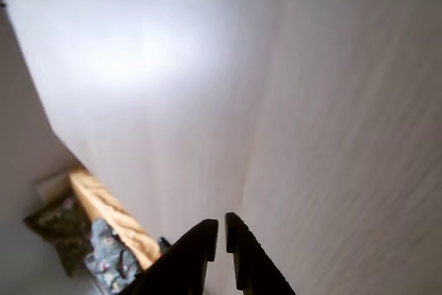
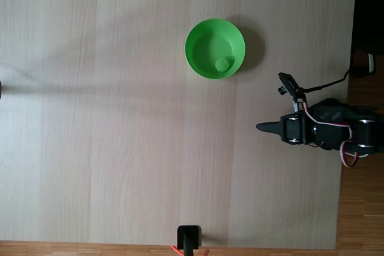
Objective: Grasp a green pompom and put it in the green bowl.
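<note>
Pompom placement looked finished, judging by how things lay, with the arm as the landmark at the right side of the table in the fixed view. Nearest to the camera in the wrist view, the gripper (image 1: 221, 229) showed its two dark fingers drawn almost together with only a thin slit between them and nothing green caught there, so I took it as clenched and empty. In the fixed view the gripper (image 2: 262, 127) pointed left from the folded arm (image 2: 318, 130), low over bare wood, well apart from everything else. Beyond the fingertips in the wrist view lay only pale blurred table, with a strip of warmer wood and some patterned cloth off the table edge at lower left. Farther out from the arm, up and to the left of it in the fixed view, stood the green bowl (image 2: 198, 40), upright on the light wooden table (image 2: 108, 118). Inside it, toward the lower right of its floor and on the side nearer the arm, sat the green pompom (image 2: 223, 64), a small fuzzy ball resting against the bowl's bottom, apart from the gripper. By my reading the drop step was done and the arm stood in a tucked rest pose; the next move seemed to call for little beyond holding clear of the bowl, so as not to knock it.
</note>
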Available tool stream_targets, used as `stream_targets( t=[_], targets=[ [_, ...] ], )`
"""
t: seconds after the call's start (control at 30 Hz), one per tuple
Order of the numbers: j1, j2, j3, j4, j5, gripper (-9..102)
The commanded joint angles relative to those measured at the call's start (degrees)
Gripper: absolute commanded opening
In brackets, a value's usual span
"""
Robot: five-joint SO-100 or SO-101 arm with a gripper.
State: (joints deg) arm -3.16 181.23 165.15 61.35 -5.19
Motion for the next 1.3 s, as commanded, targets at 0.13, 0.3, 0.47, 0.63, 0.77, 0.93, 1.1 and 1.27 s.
stream_targets(
  t=[0.13,0.3,0.47,0.63,0.77,0.93,1.1,1.27],
  targets=[
    [-0.7,0.4,0.3,0.0,0.3,0],
    [-0.7,0.4,0.6,-0.1,0.3,0],
    [-0.7,0.4,0.7,0.1,0.7,0],
    [-0.7,0.4,1.5,0.1,0.5,0],
    [-0.8,0.6,2.3,0.0,0.3,0],
    [-0.8,6.6,5.5,0.0,0.3,0],
    [-0.8,10.7,8.9,0.1,0.3,0],
    [-0.8,10.8,9.1,0.1,0.3,0]
  ],
)
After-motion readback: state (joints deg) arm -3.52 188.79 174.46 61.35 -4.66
